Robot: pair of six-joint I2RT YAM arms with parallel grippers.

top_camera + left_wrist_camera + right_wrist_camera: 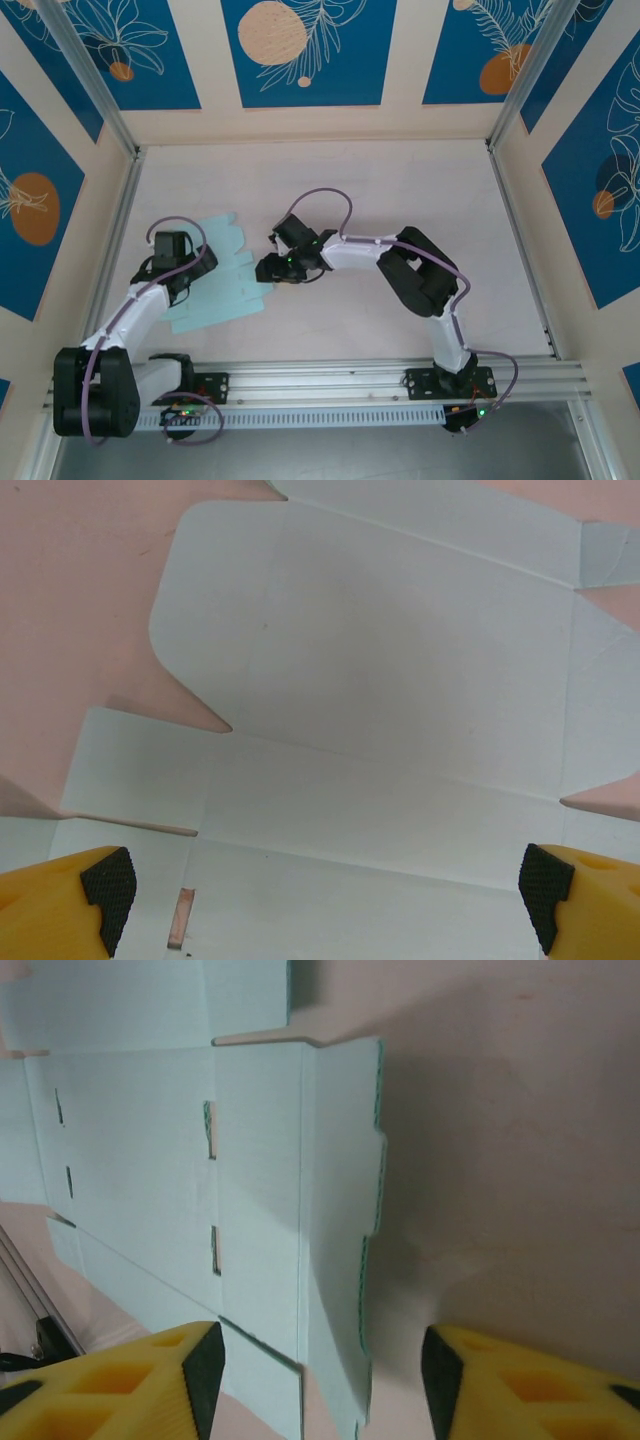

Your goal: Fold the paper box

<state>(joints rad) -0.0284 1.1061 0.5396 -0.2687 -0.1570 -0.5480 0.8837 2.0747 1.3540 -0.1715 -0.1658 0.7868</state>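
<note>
Where the left claw hangs over the pale pink table, its jaws stand at full spread and hold nothing. Its black pads frame the paper box, a pale mint, flat die-cut card sheet lying beneath them. The right claw is roughly half open, with nothing clamped. Its yellow fingers straddle the near end of the sheet's notched edge flap, which stands tilted up off the surface; card and pads appear apart. Short slots cut the panel beside that flap. From above, the sheet rests unfolded left of centre on the table, the left claw over its left part and the right claw at its right edge.
</note>
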